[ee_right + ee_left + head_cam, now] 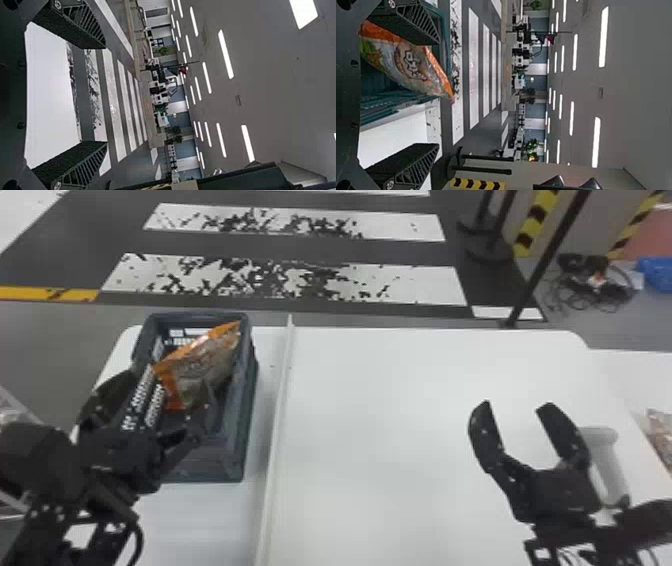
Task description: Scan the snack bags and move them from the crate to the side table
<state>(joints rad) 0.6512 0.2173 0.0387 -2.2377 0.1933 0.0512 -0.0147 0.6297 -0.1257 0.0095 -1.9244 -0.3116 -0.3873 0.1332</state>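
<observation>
While the left fingers [106, 399] gape, the snack bag [199, 362] lies near them

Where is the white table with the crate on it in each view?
Head view: the table spans the middle, under the crate.
Left wrist view: a pale patch of table between the crate and one of the left gripper's fingers.
Right wrist view: the table lies between the right gripper's fingers.
Shared landmark: white floor stripes beyond the table.
</observation>
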